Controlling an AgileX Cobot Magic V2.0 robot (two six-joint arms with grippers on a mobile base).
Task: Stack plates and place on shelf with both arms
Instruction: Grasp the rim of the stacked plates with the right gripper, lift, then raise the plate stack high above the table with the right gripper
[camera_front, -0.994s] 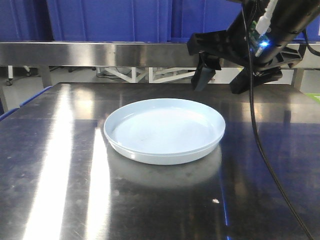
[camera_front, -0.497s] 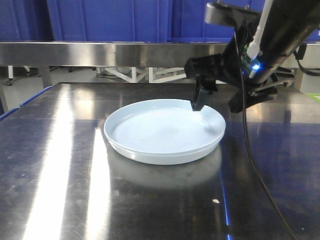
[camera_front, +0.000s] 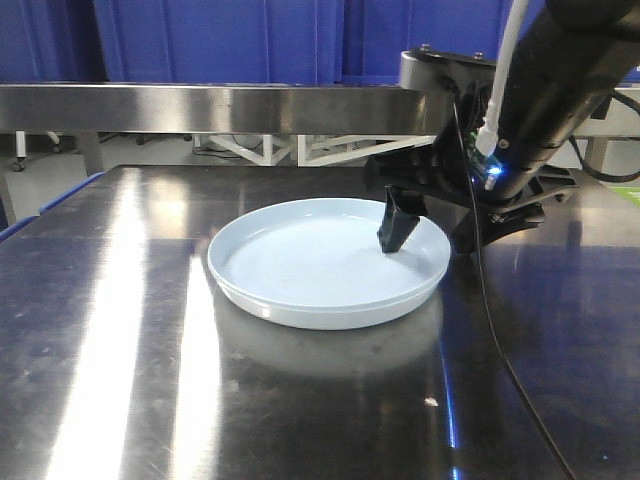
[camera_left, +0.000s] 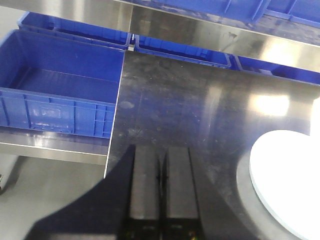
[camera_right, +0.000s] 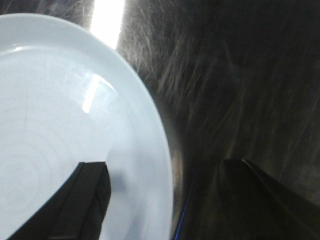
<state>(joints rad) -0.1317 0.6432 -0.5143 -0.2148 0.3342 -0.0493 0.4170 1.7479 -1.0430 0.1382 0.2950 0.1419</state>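
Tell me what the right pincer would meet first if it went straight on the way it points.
Probably the plates: the open right pincer straddles their rim, one finger over the inside, the other over the table outside. Remaining depth is unclear.

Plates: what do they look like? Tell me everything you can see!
The plates are round, shallow, shiny and pale bluish-white, with a low rim. A line round the side suggests one sits inside the other. They lie flat on the steel table. The right pincer is open across the rim, one finger inside and one outside. I cannot tell if it touches.
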